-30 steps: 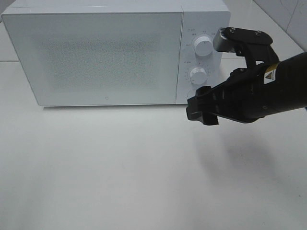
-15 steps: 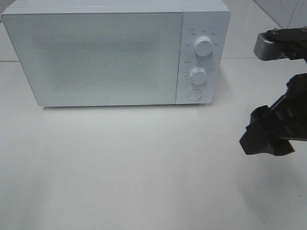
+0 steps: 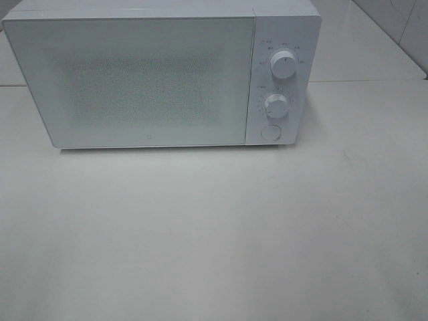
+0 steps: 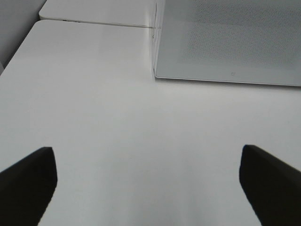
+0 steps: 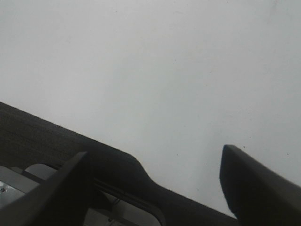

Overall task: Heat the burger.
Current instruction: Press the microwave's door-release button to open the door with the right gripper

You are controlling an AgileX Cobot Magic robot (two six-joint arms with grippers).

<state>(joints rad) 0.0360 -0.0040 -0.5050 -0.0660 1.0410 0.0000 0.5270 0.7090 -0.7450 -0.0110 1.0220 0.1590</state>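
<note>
Well, shut white microwave (image 3: 160, 73) (dial lettering (image 3: 281, 47) illegible); both arms' jaws apart, empty.

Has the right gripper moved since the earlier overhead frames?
Yes. The right gripper was in front of the knobs of the microwave, then withdrew rightward, out of the overhead view.

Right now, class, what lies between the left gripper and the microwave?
Only bare white table. The left wrist view shows the open left gripper facing the microwave, with no object in that stretch.
</note>
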